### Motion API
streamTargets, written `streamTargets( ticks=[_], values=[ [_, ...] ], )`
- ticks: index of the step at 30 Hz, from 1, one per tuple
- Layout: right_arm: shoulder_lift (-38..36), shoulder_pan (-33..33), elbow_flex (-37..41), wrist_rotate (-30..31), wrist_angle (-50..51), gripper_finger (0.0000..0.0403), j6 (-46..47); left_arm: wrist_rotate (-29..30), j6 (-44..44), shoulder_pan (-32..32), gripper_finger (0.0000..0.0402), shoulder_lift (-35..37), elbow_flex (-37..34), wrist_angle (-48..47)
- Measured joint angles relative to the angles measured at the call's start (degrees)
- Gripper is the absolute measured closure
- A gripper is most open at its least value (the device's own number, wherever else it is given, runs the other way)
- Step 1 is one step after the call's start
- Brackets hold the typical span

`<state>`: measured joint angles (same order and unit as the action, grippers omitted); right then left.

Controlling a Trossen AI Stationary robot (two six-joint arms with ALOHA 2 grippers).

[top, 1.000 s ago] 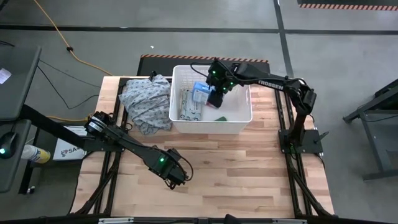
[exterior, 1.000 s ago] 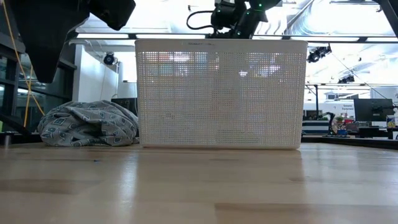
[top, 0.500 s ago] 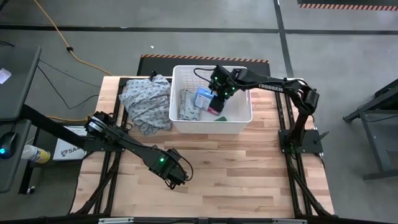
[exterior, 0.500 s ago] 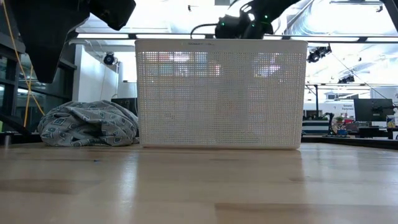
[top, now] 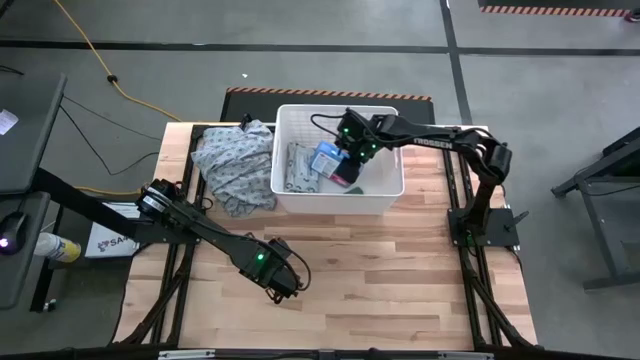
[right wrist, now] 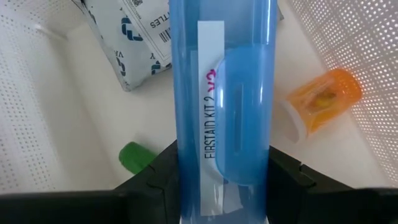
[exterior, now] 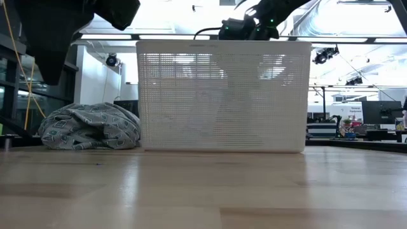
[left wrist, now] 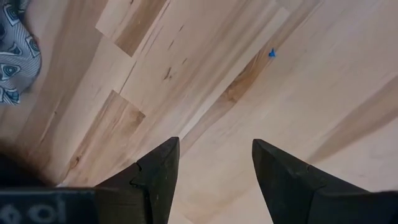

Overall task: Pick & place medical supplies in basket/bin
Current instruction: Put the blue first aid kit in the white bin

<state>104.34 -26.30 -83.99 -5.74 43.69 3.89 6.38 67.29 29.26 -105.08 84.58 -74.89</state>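
The white basket [top: 385, 150] [exterior: 222, 95] stands at the far middle of the table. My right gripper [top: 345, 165] [right wrist: 224, 168] reaches down into it from the right, shut on a blue box [top: 327, 158] [right wrist: 224, 74] labelled as a first-aid kit. On the basket floor lie a grey-white wipes pack [top: 302, 168] [right wrist: 127, 37], an orange white-capped bottle [right wrist: 320, 99] and a green tube [top: 353, 190] [right wrist: 137, 157]. My left gripper [top: 287, 285] [left wrist: 214, 155] hangs open over bare wood near the front edge, pointing down. My right gripper pinches the blue box's two broad faces between its two fingers [right wrist: 155, 177], at the box's near end. The fingers slant down from the table's right and lie along the box. Its far end points at the basket floor; whether it touches, I cannot tell.
A grey patterned cloth heap [top: 235, 165] [exterior: 89, 127] lies left of the basket, against its wall. The near half of the wooden table [top: 400, 270] is bare boards. Cables and the arm frames border the table.
My right gripper has gone down into the basket with the blue box, sinking below the rim and drifting slightly toward the near wall. The box stays in the hold.
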Motion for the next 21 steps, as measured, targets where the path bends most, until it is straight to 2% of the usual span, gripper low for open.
streamTargets(
  ticks=[9,16,21],
  values=[
    [-0.3,0.1,0.0,8.4,-0.2,0.0253,0.3,0.8,0.0,0.0,0.0163,0.0,0.0,-0.1],
    [-3.9,0.7,0.2,15.8,2.1,0.0253,-1.2,2.1,0.0,0.0,0.0163,0.0,0.0,-0.2],
    [-5.5,1.0,0.2,17.9,5.8,0.0253,-1.6,2.3,-1.3,0.0,0.0163,0.0,0.0,-0.1]
  ],
)
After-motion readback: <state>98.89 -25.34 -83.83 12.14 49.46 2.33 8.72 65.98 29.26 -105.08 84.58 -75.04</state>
